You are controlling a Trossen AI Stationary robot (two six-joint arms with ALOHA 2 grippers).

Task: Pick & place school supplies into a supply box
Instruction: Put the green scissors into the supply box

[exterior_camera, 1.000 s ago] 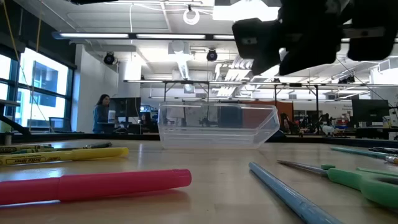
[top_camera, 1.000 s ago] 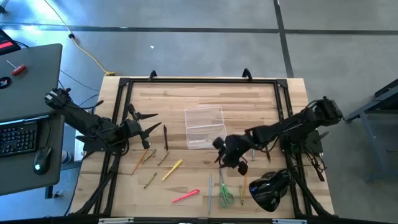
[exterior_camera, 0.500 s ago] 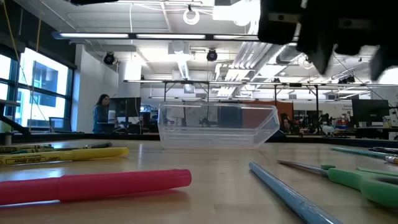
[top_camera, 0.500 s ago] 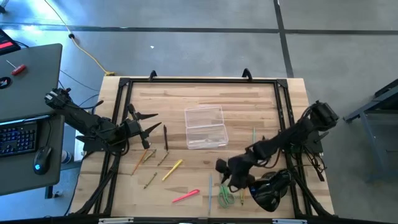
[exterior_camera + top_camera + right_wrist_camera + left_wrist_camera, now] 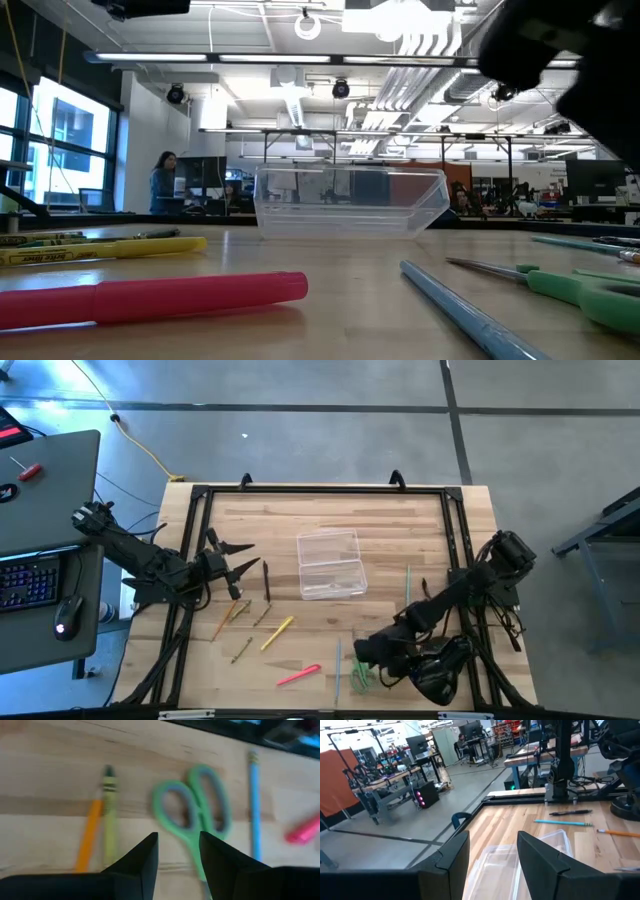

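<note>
1. The left gripper (image 5: pixel 228 558) hangs at the table's left side, its fingers spread with nothing between them; a dark pencil (image 5: pixel 266 581) lies just beside it.
2. Below it a yellow pen (image 5: pixel 277 632) and a pink marker (image 5: pixel 298 676) lie on the wood, apart from each other.
3. The clear box (image 5: pixel 330 563) sits mid-table, well apart from both grippers.
4. The right gripper (image 5: pixel 362 651) hovers low near the front edge, fingers parted and holding nothing.
5. Directly ahead of its fingertips lie the green scissors (image 5: pixel 200 817), flanked by a blue pencil (image 5: pixel 255 805) and an orange pencil (image 5: pixel 90 832).
</note>
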